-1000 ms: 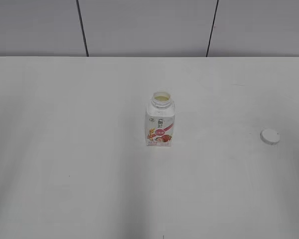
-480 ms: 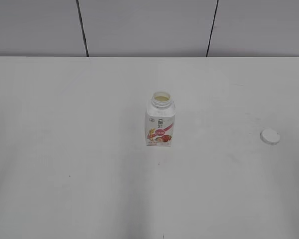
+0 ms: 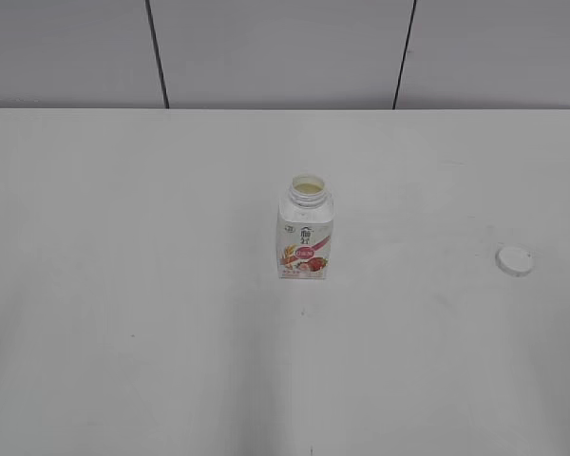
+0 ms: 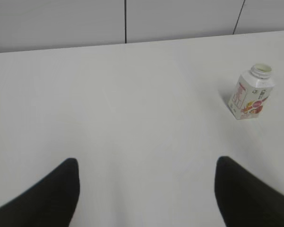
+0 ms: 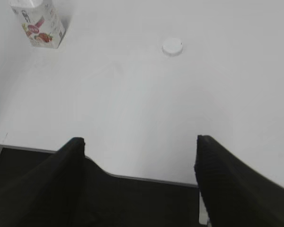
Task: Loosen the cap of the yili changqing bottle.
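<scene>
The yili changqing bottle (image 3: pixel 305 231) is standing upright on the white worktop (image 3: pixel 123 285) with its wide neck uncovered, pale liquid showing at the mouth. The cap (image 3: pixel 514 260) is lying flat on the worktop, well apart from the bottle and touching nothing. Neither arm is appearing in the exterior view. In the left wrist view, the left tool (image 4: pixel 146 189) is hanging with its two dark fingers (image 4: pixel 52 194) spread wide apart and gripping nothing; the bottle (image 4: pixel 252 92) is sitting well ahead of this tool and off to its right, looking tilted in that view, pink-red strawberry label facing the camera. In the right wrist view, the right tool (image 5: pixel 142 182) is likewise gaping, its fingers (image 5: pixel 227 184) set far apart around nothing, hovering over the near edge of the worktop (image 5: pixel 132 94). The cap (image 5: pixel 172 47) is lying ahead of the right tool, roughly in line with the gap between its fingers, while the bottle (image 5: pixel 38 20) is standing farther ahead and to this tool's left, partly cut off by the top of the frame.
</scene>
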